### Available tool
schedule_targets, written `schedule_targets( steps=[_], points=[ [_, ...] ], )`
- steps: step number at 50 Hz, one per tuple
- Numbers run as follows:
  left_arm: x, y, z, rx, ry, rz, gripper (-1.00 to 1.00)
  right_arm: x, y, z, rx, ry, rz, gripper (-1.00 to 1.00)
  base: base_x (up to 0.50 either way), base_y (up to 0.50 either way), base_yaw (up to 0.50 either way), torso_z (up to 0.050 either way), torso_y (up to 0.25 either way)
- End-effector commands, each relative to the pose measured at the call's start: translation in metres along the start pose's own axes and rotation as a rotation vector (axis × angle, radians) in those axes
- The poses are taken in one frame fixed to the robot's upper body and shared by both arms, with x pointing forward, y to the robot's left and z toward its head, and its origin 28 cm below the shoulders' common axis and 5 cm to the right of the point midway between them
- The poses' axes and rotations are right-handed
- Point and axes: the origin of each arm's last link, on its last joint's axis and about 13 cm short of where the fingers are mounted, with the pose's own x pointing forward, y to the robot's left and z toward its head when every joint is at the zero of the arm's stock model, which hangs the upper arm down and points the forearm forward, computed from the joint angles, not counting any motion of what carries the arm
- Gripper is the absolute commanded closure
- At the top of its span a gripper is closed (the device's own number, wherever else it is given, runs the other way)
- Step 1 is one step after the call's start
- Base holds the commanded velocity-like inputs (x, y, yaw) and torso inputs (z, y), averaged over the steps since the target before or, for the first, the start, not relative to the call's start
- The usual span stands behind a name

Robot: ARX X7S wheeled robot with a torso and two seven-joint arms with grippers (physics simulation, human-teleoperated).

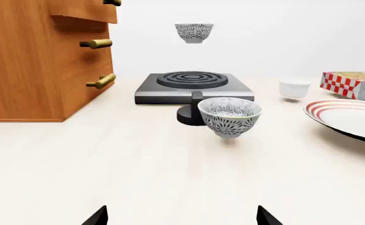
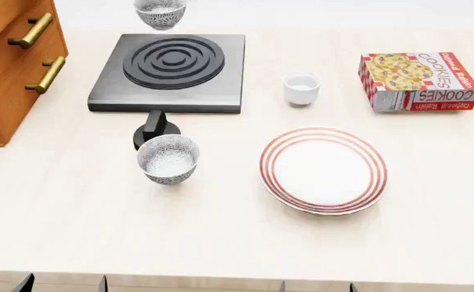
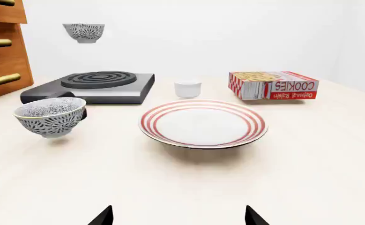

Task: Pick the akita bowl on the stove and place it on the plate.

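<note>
Nearest of all, the left gripper point(image 1: 182, 219) and the right gripper point(image 3: 178, 217) sat low at the near edge of the table point(image 2: 74, 231). Only dark fingertips point(image 1: 98, 217) showed at the bottom of each wrist view. Each pair was spread wide with nothing between, and the rest of both arms was out of frame.

Farther in, a second speckled bowl point(image 2: 168, 159) stood upright on the table ahead of the left gripper, just in front of the black knob point(image 2: 154, 129), partly hiding it in the left wrist view. To its right lay the plate point(image 2: 324, 170), white with red rings, ahead of the right gripper and well apart from it; nothing lay on it.

Behind the knob sat the stove point(image 2: 169, 72), its burner rings bare. Right of it stood a small white cup point(image 2: 302, 88), and farther right a red-checked box point(image 2: 418, 81) lay flat, printed "COOKIES"; its smaller line of writing was too fine to read surely.

Farthest from both grippers, the akita bowl point(image 1: 194, 33) was upright over the stove's far edge, appearing clear above the slab in both wrist views, with nothing visible under it. The head view cut off its upper part. At far left a wooden cabinet point(image 2: 5, 73) with brass handles ran out of frame.
</note>
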Motion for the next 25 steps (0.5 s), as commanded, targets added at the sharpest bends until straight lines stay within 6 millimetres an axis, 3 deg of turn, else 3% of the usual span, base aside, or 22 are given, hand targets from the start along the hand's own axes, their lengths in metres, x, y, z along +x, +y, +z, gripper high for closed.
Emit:
schedule_targets(
  steps=[1,25],
  points=[
    [-0.0007,-0.0003,-0.0002,0.0,-0.002,-0.003,-1.0,-0.0011,0.0002,0.0002,0.003,-0.001,0.002,-1.0,0.0,0.0,0.0,0.0,0.0],
    [0.0018,-0.0002,-0.0043,0.022,0.011,0.016,-1.0,-0.0006,-0.0002,-0.0018,0.005,0.009,0.01,-1.0,0.0,0.0,0.0,0.0,0.0]
  ],
)
